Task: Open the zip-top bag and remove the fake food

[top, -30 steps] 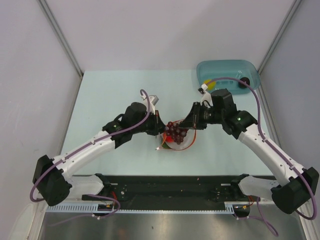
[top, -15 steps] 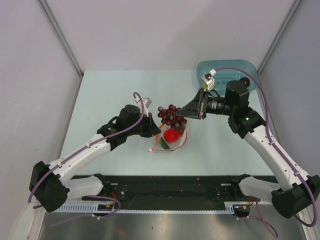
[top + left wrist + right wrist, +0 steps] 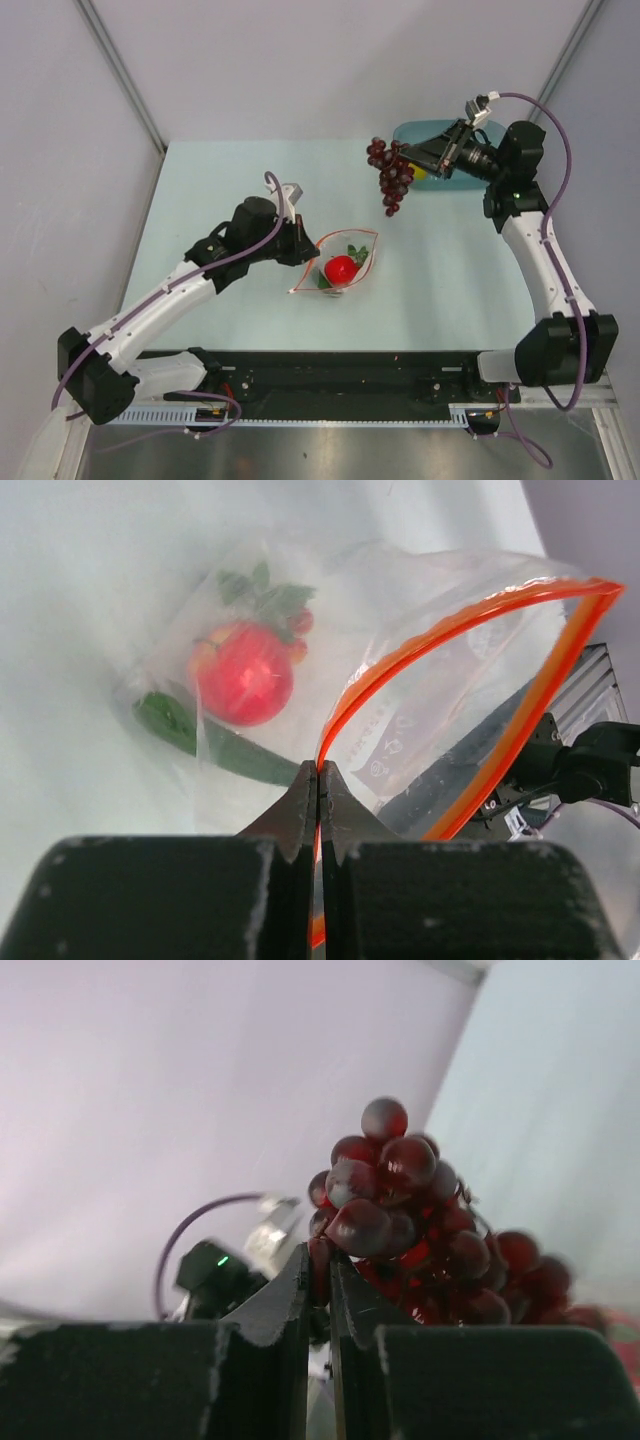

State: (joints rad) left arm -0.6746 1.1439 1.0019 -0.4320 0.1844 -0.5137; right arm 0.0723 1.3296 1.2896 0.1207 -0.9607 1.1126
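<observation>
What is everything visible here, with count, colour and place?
table: 1, pale green, under everything
bag: 1, clear with orange strip, table centre, open
red fruit: 1, red, inside bag
green vegetable: 1, green, inside bag
grapes: 1 bunch, dark purple, airborne beside tray
tray: 1, teal, far right corner
yellow piece: 1, yellow, in tray
left gripper: 1, black, shut on bag rim
right gripper: 1, black, shut on grapes
</observation>
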